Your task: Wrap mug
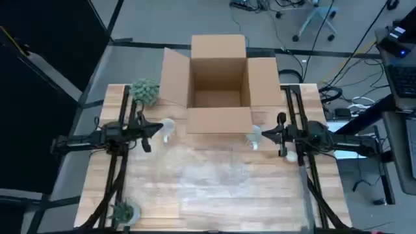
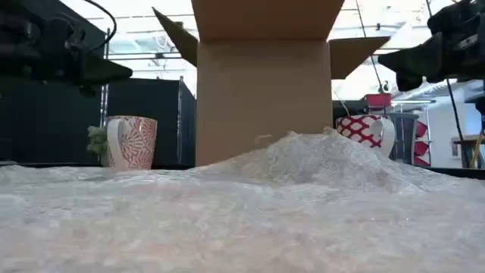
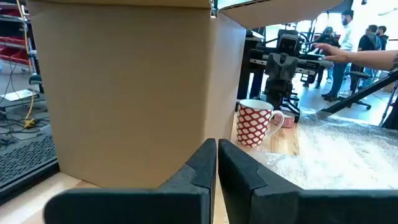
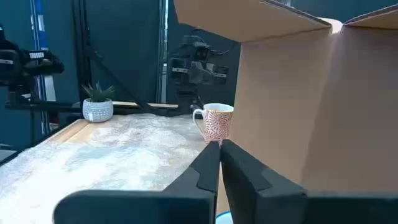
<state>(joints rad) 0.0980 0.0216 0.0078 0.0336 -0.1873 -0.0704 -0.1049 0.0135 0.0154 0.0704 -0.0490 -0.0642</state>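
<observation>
Task not yet begun. Both mugs — left mug (image 1: pixel 168 128) and right mug (image 1: pixel 254 137) — stand unwrapped beside the cardboard box (image 1: pixel 218 81), at the far edge of the bubble wrap (image 1: pixel 214 179). Left gripper (image 1: pixel 158 129) and right gripper (image 1: pixel 264 134) hover with fingers closed, holding nothing — grasping and wrapping remain.

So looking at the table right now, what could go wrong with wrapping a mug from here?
1. The bubble wrap lies spread out, so it may be hard to pinch cleanly.
2. Both mugs, the left mug and the right mug, stand close to the cardboard box; the left gripper or right gripper could knock it.
</observation>
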